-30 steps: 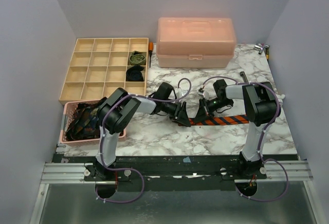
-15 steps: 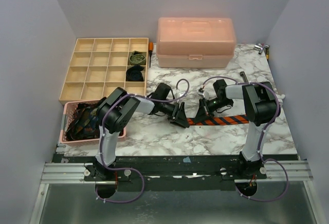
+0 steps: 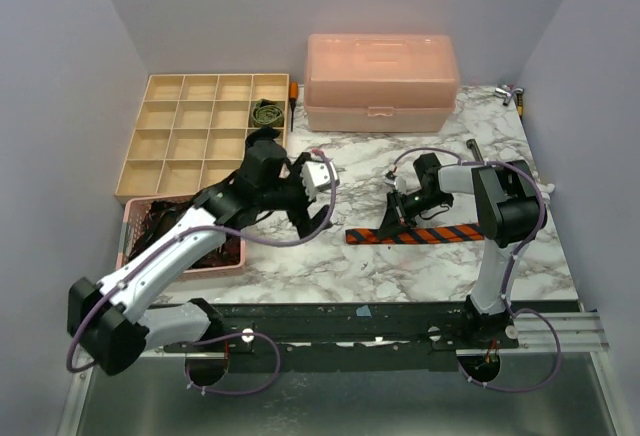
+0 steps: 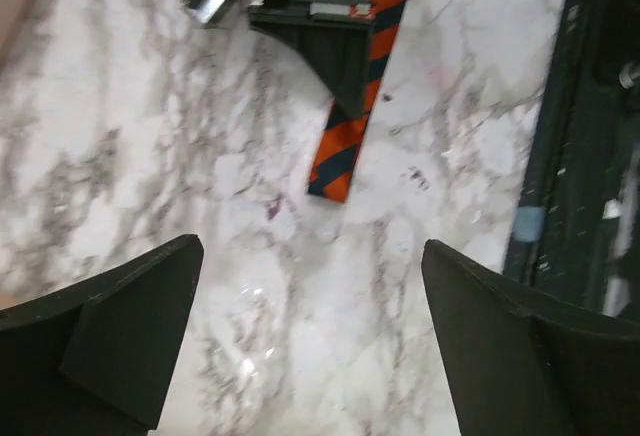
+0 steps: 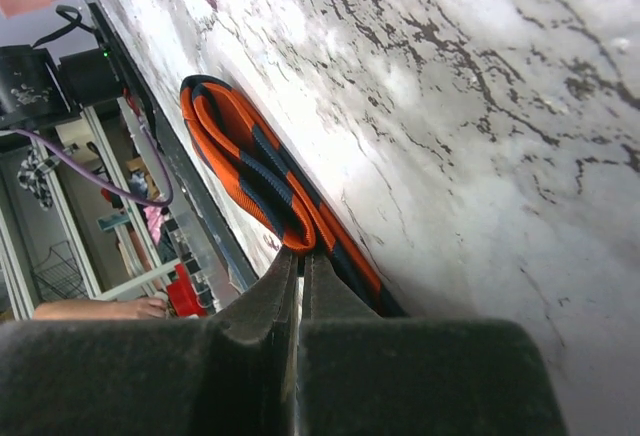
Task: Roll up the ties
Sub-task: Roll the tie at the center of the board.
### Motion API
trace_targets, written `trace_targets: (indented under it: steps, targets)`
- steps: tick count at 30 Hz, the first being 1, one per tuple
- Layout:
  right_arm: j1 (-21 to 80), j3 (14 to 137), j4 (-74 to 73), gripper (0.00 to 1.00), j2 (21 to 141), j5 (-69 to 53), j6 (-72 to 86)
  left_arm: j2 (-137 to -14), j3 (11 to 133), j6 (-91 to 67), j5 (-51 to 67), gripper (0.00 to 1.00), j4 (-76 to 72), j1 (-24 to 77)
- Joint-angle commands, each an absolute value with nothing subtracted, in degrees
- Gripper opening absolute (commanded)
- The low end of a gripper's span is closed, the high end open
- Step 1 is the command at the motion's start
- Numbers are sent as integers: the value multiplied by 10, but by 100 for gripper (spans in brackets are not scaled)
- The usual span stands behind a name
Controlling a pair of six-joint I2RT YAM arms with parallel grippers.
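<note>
An orange-and-navy striped tie (image 3: pixel 430 234) lies flat along the marble table, its left end (image 4: pixel 330 171) free. My right gripper (image 3: pixel 386 224) stands tips-down on it near that end. Seen from the right wrist, the right gripper (image 5: pixel 300 254) is shut, with a raised orange fold of the tie (image 5: pixel 250 171) caught at its tips. My left gripper (image 3: pixel 312 206) hovers to the left of the tie's end. In its own view the left gripper (image 4: pixel 310 256) is wide open over bare marble, holding nothing. An olive rolled tie (image 3: pixel 266 112) sits in the divided tray.
A wooden divided tray (image 3: pixel 165 141) stands at the back left. In front of it is a pink basket (image 3: pixel 135 256) holding dark ties (image 3: pixel 160 228). A pink lidded box (image 3: pixel 380 81) stands at the back centre. Small tools (image 3: pixel 512 94) lie at the back right corner.
My left gripper opened wide and drew back left and up, away from the tie's end. The tie's end now reaches further left. The right gripper stayed put.
</note>
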State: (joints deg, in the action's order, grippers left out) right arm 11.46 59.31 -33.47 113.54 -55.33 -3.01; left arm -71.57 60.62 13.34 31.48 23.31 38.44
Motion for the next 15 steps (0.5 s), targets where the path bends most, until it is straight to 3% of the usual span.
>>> trace_targets:
  steps: [1, 10, 15]
  targets:
    - [117, 587, -302, 1, 1129, -487, -31, -642, 542, 331, 204, 99, 332, 385]
    - [125, 552, -269, 3, 1043, -449, -11, -618, 451, 328, 367, 99, 202, 391]
    - [145, 553, -274, 5, 1037, -443, -15, -583, 399, 303, 352, 99, 137, 422]
